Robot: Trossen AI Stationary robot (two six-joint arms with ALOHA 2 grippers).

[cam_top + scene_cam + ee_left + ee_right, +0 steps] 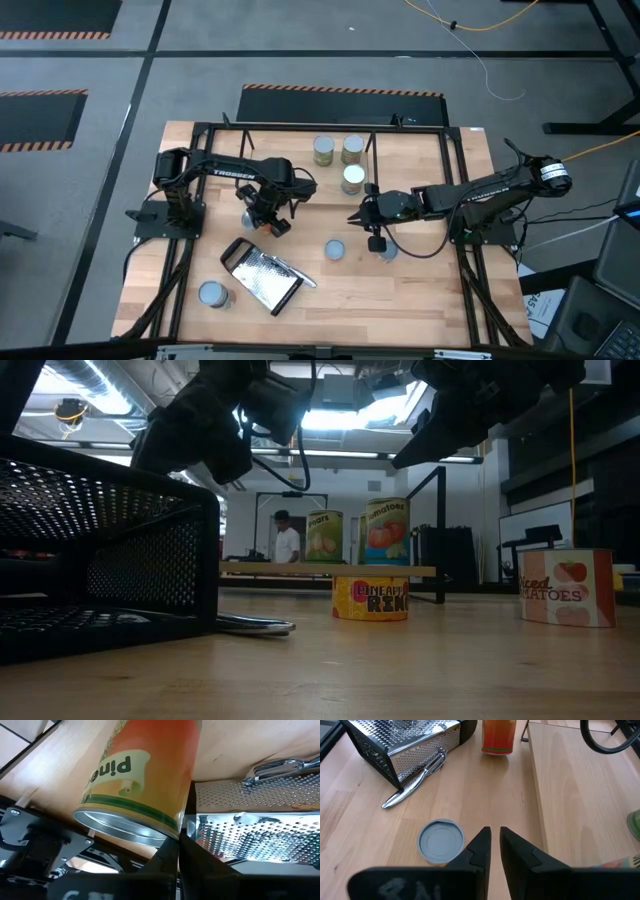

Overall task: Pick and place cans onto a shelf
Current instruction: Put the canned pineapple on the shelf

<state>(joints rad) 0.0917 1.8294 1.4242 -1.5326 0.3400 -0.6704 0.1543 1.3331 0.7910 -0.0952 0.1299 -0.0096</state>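
A lone can (211, 294) is standing at the near left of the table (420, 300). Just right of it, the grater (262, 275) is lying flat. Farther right, a blue-topped can (440, 841) and a tomato can (567, 588) are standing side by side in the near middle, a little apart.

The right gripper (495, 831) is hovering above the table, just beyond the blue-topped can. Its fingers are standing narrowly apart and gripping nothing.

Left of it, the left gripper (178, 842) is hanging just beyond the grater, over an orange can (145, 780). Its fingers are pressed together, with their tips right beside the can's rim. Whether they are touching it, I cannot tell. From the right wrist, this can is seen standing upright on the table beside the grater.

Farther back in the middle, the shelf (280, 570) is carrying cans (340, 160) grouped close together on its board. Three of them are showing from above.
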